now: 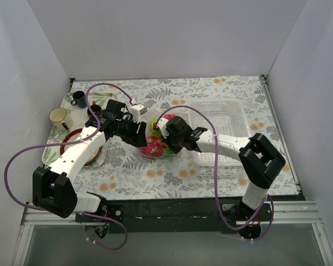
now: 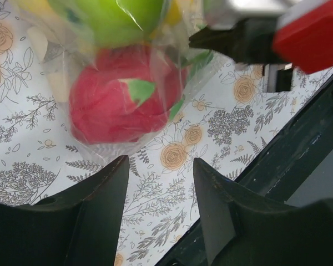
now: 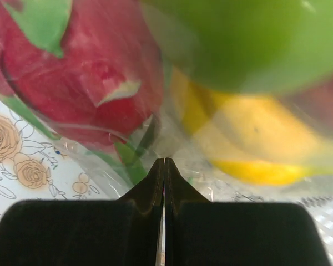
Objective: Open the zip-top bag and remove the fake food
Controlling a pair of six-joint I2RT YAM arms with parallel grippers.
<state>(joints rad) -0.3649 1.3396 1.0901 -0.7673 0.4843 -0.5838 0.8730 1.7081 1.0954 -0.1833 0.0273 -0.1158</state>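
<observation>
The clear zip-top bag (image 1: 155,148) lies mid-table with the fake food inside. In the left wrist view the bag (image 2: 172,72) holds a pink-red fruit (image 2: 119,105) and a green apple (image 2: 119,16). My left gripper (image 2: 161,172) is open and empty just short of the bag's near side; it also shows in the top view (image 1: 137,134). My right gripper (image 3: 164,162) is shut, pinching the bag's plastic (image 3: 172,138) between the pink-red fruit (image 3: 72,72), the green apple (image 3: 250,39) and the yellow banana (image 3: 255,133). It shows in the top view (image 1: 169,139) at the bag's right side.
A white perforated basket (image 1: 227,113) stands right of the bag. A tray (image 1: 51,148) at the left holds a blue mug (image 1: 78,98), a cream mug (image 1: 59,116) and a red plate (image 1: 72,138). White walls enclose the table; its dark front edge (image 2: 299,144) is near.
</observation>
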